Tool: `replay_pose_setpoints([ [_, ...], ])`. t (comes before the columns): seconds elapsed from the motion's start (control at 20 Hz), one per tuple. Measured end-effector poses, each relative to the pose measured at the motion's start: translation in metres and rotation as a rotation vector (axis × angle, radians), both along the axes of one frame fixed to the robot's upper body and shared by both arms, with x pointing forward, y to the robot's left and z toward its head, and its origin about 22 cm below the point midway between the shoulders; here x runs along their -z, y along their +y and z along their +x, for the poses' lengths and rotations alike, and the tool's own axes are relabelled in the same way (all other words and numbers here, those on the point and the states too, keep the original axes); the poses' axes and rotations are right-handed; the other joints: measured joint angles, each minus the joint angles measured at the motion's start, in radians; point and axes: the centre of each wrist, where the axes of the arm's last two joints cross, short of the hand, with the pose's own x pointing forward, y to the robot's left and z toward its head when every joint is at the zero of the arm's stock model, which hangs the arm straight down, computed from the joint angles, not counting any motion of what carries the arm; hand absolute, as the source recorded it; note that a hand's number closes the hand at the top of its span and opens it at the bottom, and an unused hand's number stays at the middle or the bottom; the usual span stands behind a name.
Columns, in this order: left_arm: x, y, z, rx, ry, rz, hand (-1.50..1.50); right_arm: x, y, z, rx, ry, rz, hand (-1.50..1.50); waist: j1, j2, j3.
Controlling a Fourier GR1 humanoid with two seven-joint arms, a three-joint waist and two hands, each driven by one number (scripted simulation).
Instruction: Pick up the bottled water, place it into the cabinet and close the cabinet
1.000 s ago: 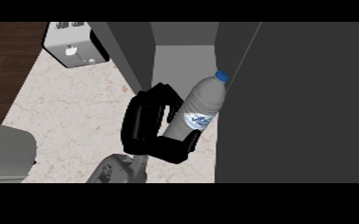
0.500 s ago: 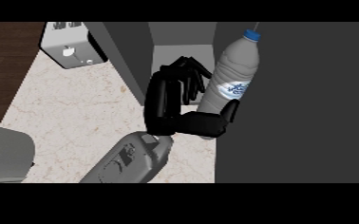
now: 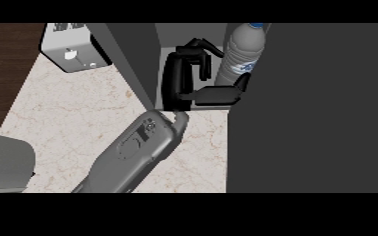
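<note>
The bottled water (image 3: 242,55), clear with a blue cap and a blue-white label, is held tilted in my left hand at the opening of the cabinet (image 3: 171,34), near its right side. My left hand (image 3: 181,77) is just left of the bottle, inside the opening. Its fingers curl toward the bottle's middle and its thumb (image 3: 218,95) reaches across to the bottle's base. The grey forearm (image 3: 136,152) runs in from the lower left. The bottle's right edge shows in front of the dark cabinet door (image 3: 303,110). My right hand does not show.
A grey toaster-like appliance (image 3: 70,50) sits on the marble counter (image 3: 66,115) to the left of the cabinet's side wall (image 3: 133,60). A rounded grey shape (image 3: 15,165) shows at the lower left edge. The dark door fills the right side.
My left hand has carried the bottle up and away from me, from in front of the cabinet into its opening. More of the forearm now shows.
</note>
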Motion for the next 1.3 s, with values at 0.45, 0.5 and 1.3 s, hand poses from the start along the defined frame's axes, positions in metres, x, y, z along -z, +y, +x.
replay_pose_setpoints([
  [0.45, 0.017, 0.000, 0.035, -0.052, 0.034, 0.092, 1.50, 0.001, -0.003, 0.003, -0.014, -0.001, 0.009, -1.50, -0.008, 0.002, 0.000],
  [0.5, 0.021, 0.002, 0.037, -0.059, 0.040, 0.098, 1.50, 0.000, -0.006, 0.004, -0.010, 0.001, -0.002, -1.50, -0.007, 0.002, 0.000],
  [1.3, 0.042, 0.030, 0.086, -0.189, 0.041, 0.195, -1.50, 0.002, -0.009, 0.008, -0.041, -0.004, 0.034, -1.50, -0.024, 0.009, 0.000],
])
